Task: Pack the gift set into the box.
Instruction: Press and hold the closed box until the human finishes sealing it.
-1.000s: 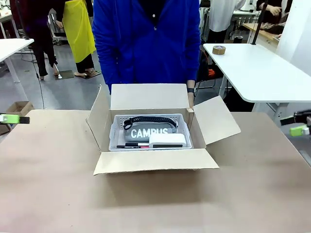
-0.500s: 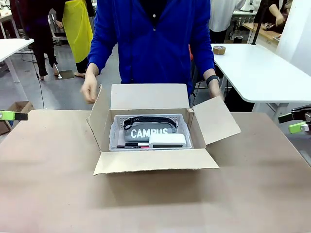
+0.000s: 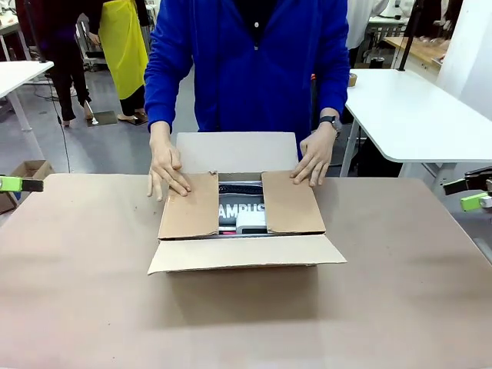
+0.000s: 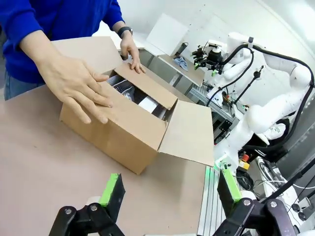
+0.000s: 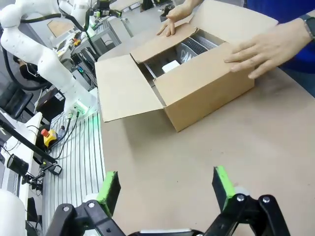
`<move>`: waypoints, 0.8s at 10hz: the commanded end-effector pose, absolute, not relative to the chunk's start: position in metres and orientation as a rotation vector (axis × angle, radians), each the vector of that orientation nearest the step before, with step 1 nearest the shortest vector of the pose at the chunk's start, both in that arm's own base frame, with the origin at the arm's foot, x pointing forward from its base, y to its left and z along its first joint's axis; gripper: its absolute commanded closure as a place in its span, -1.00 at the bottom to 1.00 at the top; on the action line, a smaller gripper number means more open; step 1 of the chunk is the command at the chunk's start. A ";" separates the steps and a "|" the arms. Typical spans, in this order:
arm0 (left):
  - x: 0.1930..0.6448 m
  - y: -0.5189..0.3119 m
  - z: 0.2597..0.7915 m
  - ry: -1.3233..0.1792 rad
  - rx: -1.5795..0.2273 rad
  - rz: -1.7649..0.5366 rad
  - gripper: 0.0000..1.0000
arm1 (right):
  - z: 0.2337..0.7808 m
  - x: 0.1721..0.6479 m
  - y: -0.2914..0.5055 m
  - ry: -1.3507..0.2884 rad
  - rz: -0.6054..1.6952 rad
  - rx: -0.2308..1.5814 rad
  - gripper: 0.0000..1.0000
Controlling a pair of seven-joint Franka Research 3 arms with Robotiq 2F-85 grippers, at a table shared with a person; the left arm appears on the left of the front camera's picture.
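Note:
The brown cardboard box [image 3: 242, 254] stands mid-table with its two side flaps folded inward under the person's hands [image 3: 165, 171]. Its front flap lies open toward me and the back flap stands up. Through the gap between the flaps I see part of the gift set [image 3: 244, 217]: dark fabric with white letters and a white rectangular box. My left gripper [image 3: 15, 184] hangs at the far left table edge and my right gripper [image 3: 475, 201] at the far right, both well away from the box. The left gripper [image 4: 170, 189] is open and holds nothing, and the right gripper [image 5: 166, 189] is the same. The box [image 4: 123, 130] [image 5: 206, 91] lies ahead of each.
The person in a blue jacket [image 3: 254, 61] stands at the far side, leaning over the box. A white table [image 3: 415, 108] stands at the back right. Bare brown tabletop [image 3: 246, 323] stretches in front of the box and to both sides.
The person's hands came down onto the box and folded both side flaps inward, covering most of the gift set. My grippers have barely moved.

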State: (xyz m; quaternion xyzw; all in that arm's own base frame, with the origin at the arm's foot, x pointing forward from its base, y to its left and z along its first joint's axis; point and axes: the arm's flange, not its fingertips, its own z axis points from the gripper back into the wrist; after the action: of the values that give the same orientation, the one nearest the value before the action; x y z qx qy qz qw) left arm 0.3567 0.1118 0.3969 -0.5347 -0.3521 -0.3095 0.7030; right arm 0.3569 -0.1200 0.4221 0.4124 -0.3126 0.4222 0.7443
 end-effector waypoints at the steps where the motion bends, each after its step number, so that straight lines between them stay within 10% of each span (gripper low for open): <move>1: 0.353 0.112 0.397 -0.782 -1.189 -0.699 -1.00 | 0.427 0.359 -0.117 -0.695 0.903 0.920 -1.00; 8: 0.353 0.112 0.397 -0.782 -1.189 -0.699 -1.00 | 0.427 0.359 -0.117 -0.695 0.903 0.920 -1.00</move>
State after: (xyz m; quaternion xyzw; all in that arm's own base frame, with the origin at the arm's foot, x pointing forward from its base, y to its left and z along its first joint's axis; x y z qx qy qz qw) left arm 0.3567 0.1118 0.3969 -0.5347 -0.3520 -0.3096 0.7031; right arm 0.3571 -0.1194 0.4222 0.4125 -0.3120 0.4229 0.7441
